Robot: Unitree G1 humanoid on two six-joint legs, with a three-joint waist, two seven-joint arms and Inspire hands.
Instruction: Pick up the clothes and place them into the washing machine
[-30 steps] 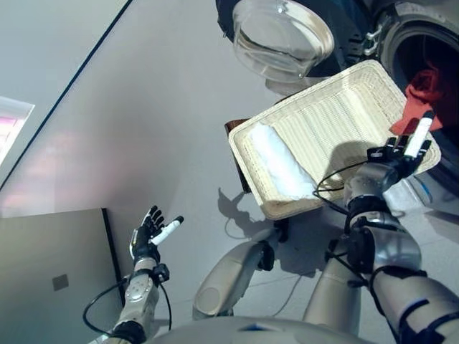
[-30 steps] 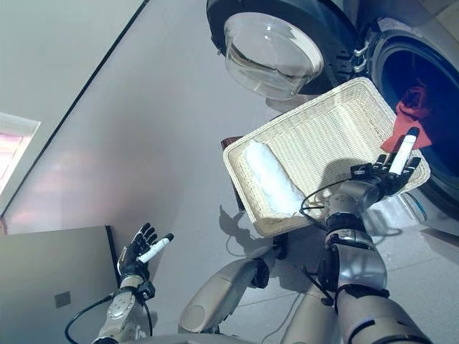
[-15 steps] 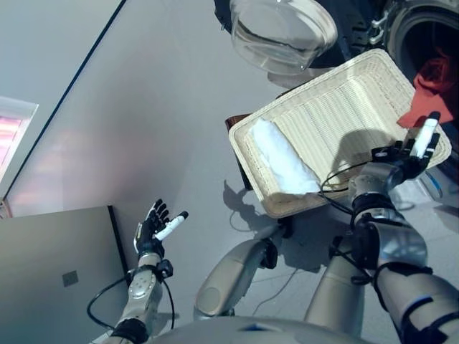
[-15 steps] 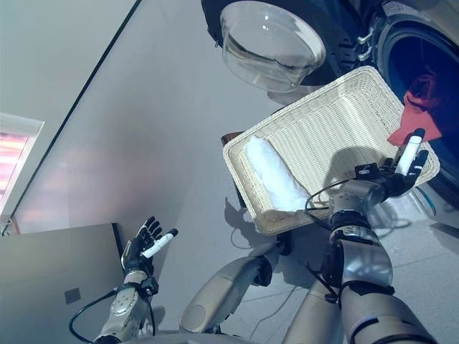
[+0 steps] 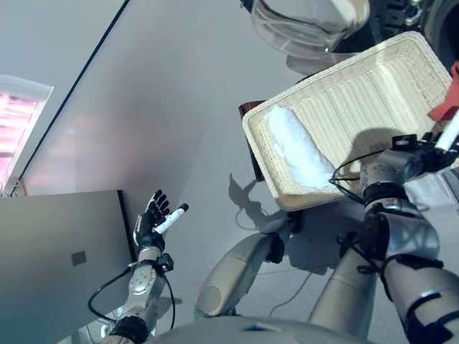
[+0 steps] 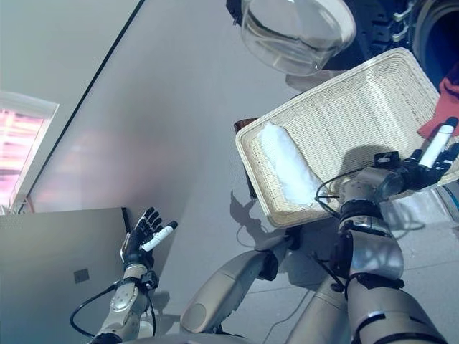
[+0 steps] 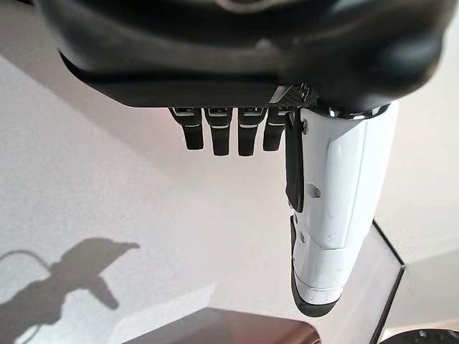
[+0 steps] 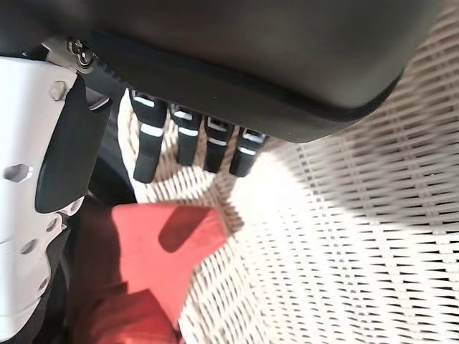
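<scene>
Right hand (image 6: 423, 166) released above wicker basket (image 6: 344, 122) rim; red cloth (image 8: 154, 247) beyond; left hand (image 6: 140, 236) released, idle.

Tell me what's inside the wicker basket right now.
A white cloth lies along one end of the wicker basket; the rest shows bare weave. The right hand hovers open over the far rim, covering a little of it. A red garment hangs just beyond that rim.
</scene>
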